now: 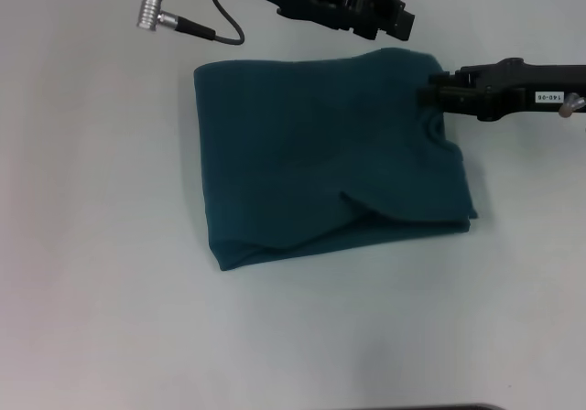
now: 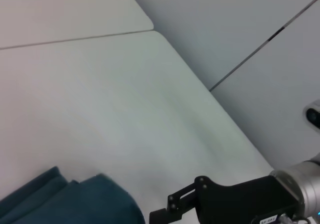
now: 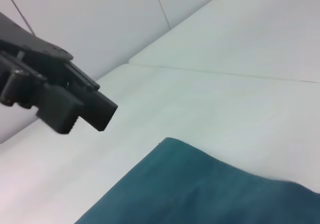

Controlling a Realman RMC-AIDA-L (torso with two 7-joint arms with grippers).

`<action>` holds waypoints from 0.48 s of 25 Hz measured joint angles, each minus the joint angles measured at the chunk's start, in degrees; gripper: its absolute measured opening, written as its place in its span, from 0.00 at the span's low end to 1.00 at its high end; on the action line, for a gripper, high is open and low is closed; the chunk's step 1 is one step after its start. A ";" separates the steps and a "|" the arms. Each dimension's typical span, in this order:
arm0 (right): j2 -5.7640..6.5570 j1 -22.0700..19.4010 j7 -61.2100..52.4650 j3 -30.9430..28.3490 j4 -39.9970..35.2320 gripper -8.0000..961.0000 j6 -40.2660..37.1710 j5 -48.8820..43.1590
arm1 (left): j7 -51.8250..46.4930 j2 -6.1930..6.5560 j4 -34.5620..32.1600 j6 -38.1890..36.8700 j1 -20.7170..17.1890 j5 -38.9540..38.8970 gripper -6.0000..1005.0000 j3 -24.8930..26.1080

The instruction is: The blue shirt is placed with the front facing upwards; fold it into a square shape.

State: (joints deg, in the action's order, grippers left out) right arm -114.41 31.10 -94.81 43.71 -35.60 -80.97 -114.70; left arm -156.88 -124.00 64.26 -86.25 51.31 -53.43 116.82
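**Folded shirt at risk of being dragged open at its far right corner**

Nearest the head camera, the front edge of the blue shirt (image 1: 330, 167) is lying flat on the white table (image 1: 101, 318), with the garment already folded into a rough square, plain side up, and one loose flap crossing near that front edge.

Fingertips of the right gripper (image 1: 434, 94) are at the shirt's far right corner, though whether the jaws are clamped on fabric cannot be told from here. If they are gripping while the arm is pulling away, the top layer is likely to lift and undo the fold; the raised corner there is already looking bunched. From the fingers, the right arm is reaching in level from the right edge.

Left gripper (image 1: 389, 21) is hovering just beyond the shirt's far edge, clear of the cloth, fingers partly open and holding nothing. Its arm is angling back toward the upper left, with a cable (image 1: 215, 30) trailing beside it.
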 joint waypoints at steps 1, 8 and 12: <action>0.03 -0.07 -0.13 -0.25 0.00 0.38 -0.10 -0.03 | 0.05 0.07 0.32 -0.17 -0.22 0.00 0.32 0.00; 1.55 -1.01 -1.13 -1.93 0.00 0.38 -2.32 -0.24 | 2.38 0.30 4.43 -0.28 -5.27 0.05 0.48 1.28; 3.47 -1.35 -4.10 -1.89 -0.03 0.38 -4.93 -0.65 | 4.84 0.39 5.28 -0.81 -7.95 0.12 0.59 2.56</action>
State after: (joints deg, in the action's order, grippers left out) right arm -110.94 29.75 -98.91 41.83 -35.63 -85.90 -115.35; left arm -152.03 -123.61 69.54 -87.05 43.36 -53.30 119.38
